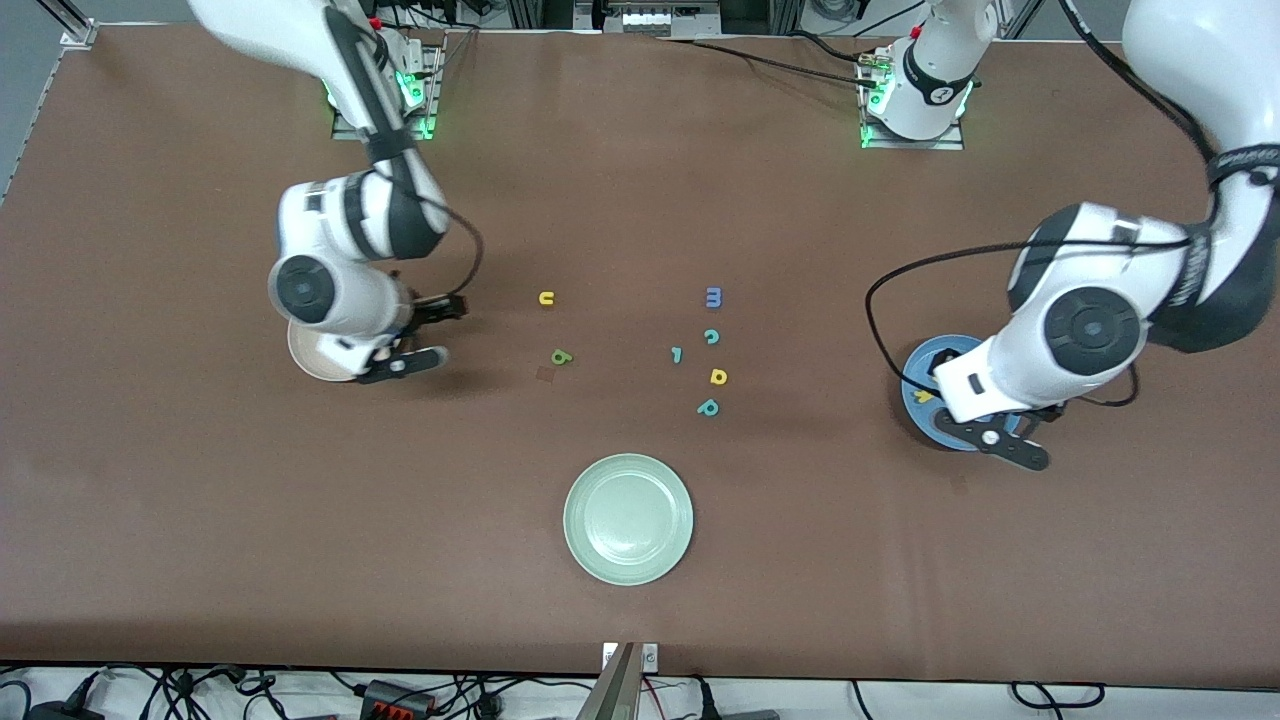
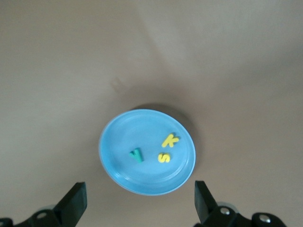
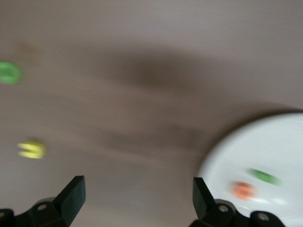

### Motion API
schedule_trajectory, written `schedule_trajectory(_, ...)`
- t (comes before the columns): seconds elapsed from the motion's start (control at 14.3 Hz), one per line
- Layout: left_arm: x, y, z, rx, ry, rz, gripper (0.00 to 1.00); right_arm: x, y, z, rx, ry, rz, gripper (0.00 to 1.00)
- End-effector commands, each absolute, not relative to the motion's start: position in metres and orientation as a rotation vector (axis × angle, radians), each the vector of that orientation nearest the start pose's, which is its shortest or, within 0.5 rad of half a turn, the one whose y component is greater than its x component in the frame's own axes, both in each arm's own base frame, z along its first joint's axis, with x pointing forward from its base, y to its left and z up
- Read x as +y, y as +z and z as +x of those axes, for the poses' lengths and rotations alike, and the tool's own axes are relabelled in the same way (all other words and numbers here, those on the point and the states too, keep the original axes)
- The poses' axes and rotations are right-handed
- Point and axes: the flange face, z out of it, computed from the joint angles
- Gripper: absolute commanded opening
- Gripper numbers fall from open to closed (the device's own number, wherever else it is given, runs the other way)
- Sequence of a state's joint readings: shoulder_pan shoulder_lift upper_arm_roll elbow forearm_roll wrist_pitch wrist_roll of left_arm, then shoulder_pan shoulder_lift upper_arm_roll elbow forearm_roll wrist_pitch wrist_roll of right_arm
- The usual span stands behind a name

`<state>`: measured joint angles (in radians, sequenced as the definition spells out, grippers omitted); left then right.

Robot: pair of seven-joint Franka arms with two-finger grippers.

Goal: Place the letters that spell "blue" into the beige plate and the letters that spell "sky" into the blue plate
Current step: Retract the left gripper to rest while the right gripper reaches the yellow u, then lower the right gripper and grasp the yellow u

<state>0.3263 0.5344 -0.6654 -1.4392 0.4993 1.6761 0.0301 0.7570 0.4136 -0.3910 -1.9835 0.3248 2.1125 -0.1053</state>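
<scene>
The blue plate [image 2: 142, 126] holds the teal y [image 2: 137, 154], yellow k [image 2: 171, 140] and yellow s [image 2: 164, 157]. My left gripper [image 2: 139, 205] hangs open and empty over this plate's [image 1: 925, 365] edge. The beige plate [image 3: 279, 146] holds the orange e [image 3: 243, 190] and the dark-green l [image 3: 264, 177]. My right gripper [image 3: 137, 198] is open and empty over bare table beside that plate [image 1: 308, 366], which the arm mostly covers in the front view. On the table toward the middle lie the yellow u [image 1: 546, 298] and green b [image 1: 561, 357].
A pale green plate [image 1: 628, 518] sits nearest the front camera. Near mid-table lie a purple m [image 1: 713, 297], teal c [image 1: 711, 337], small teal l-shaped piece [image 1: 677, 354], yellow d [image 1: 718, 376] and teal p [image 1: 708, 407].
</scene>
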Motion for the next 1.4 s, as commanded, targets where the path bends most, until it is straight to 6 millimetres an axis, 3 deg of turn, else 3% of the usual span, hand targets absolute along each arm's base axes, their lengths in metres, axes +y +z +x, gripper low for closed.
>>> schedule_trajectory(0.0, -0.094, 0.479, 0.666, 0.557, 0.248, -2.939, 1.0, 0.273, 0.232, 0.524, -0.538, 0.322, -3.018, 1.0)
schedule_trajectory(0.21, -0.071, 0.53, 0.666, 0.454, 0.239, -3.002, 1.0, 0.327, 0.221, 0.496, -0.623, 0.283, -3.008, 1.0)
schedule_trajectory(0.28, -0.069, 0.542, 0.663, 0.394, 0.211, -3.021, 1.0, 0.333, 0.213, 0.492, -0.568, 0.291, -3.018, 1.0)
schedule_trajectory(0.35, -0.066, 0.566, 0.653, 0.311, 0.169, -3.035, 1.0, 0.336, 0.211, 0.489, -0.521, 0.296, -3.03, 1.0)
schedule_trajectory(0.63, -0.035, 0.581, 0.627, 0.029, 0.17, -3.196, 1.0, 0.349, 0.194, 0.482, -0.102, 0.275, -3.123, 0.96)
schedule_trajectory(0.77, -0.042, 0.59, 0.609, 0.013, 0.129, -3.168, 1.0, 0.356, 0.184, 0.475, 0.062, 0.277, -3.15, 0.9)
schedule_trajectory(0.91, -0.042, 0.582, 0.598, -0.015, 0.104, -3.14, 1.0, 0.363, 0.176, 0.469, 0.233, 0.263, -3.164, 0.9)
schedule_trajectory(0.98, -0.042, 0.581, 0.588, -0.012, 0.03, -3.143, 1.0, 0.364, 0.176, 0.468, 0.263, 0.263, -3.163, 0.87)
schedule_trajectory(1.05, -0.039, 0.584, 0.579, -0.002, -0.1, -3.143, 1.0, 0.364, 0.176, 0.467, 0.27, 0.267, -3.164, 0.72)
schedule_trajectory(1.19, -0.038, 0.584, 0.56, 0.021, -0.164, -3.136, 1.0, 0.366, 0.175, 0.464, 0.265, 0.271, -3.167, 0.71)
schedule_trajectory(1.33, -0.029, 0.578, 0.563, 0.004, -0.133, -3.136, 1.0, 0.375, 0.175, 0.458, 0.237, 0.264, -3.169, 0.71)
